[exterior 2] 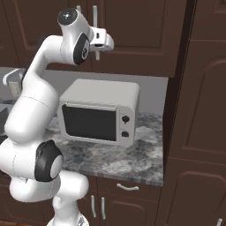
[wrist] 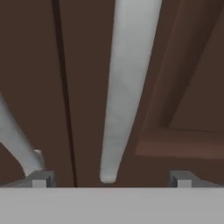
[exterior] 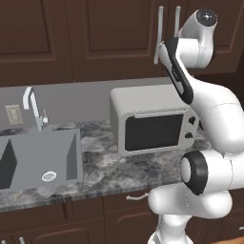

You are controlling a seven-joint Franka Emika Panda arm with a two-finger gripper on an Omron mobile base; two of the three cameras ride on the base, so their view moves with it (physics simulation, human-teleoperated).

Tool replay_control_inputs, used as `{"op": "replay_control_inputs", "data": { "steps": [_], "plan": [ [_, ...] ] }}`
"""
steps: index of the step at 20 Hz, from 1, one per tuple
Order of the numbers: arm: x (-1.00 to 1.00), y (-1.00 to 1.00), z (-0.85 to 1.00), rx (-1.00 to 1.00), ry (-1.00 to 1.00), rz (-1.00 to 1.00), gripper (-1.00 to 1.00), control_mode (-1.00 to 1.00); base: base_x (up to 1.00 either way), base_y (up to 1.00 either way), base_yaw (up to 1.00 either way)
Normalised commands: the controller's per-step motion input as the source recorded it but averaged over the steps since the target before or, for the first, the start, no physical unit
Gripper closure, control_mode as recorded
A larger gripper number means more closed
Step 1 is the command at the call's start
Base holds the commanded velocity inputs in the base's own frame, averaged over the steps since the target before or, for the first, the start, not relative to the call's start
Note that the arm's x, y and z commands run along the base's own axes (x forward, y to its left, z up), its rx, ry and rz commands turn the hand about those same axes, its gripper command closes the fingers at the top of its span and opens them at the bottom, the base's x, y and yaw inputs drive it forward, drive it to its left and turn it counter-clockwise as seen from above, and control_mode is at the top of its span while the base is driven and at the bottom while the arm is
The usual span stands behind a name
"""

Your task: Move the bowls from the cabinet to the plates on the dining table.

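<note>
Facing the dark brown panelled cabinet (wrist: 188, 65), the wide-open, empty hand (wrist: 111, 177) frames its silver bar handle (wrist: 124, 87).

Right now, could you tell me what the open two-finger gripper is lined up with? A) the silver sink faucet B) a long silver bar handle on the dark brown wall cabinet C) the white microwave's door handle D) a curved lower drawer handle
B: in the hand view the long silver bar handle runs between the open gripper tips, against the dark brown wall cabinet door.

Cabinet (exterior: 105, 38): showing dark brown panelled doors
Bar handles (wrist: 124, 87): gleaming pale silver
Microwave (exterior 2: 99, 112): sitting light grey, its window black
Counter (exterior: 119, 169): displaying grey veined marble
Sink (exterior: 38, 159): appearing flat grey
</note>
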Motion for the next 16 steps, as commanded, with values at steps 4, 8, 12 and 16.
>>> {"op": "replay_control_inputs", "data": {
  "steps": [4, 8, 12, 16],
  "plan": [
    [0.35, -0.01, 0.01, 0.02, -0.09, 0.00, -1.00, -1.00, 0.00, 0.00, 0.00],
    [0.35, 0.00, 0.00, 0.02, -0.13, 0.00, -1.00, -1.00, 0.00, 0.00, 0.00],
    [0.40, 0.00, 0.00, 0.04, -0.12, 0.00, -1.00, -1.00, 0.00, 0.00, 0.00],
    [0.41, 0.00, -0.01, 0.05, -0.12, 0.00, 1.00, -1.00, 0.00, 0.00, 0.00]
  ]
}}
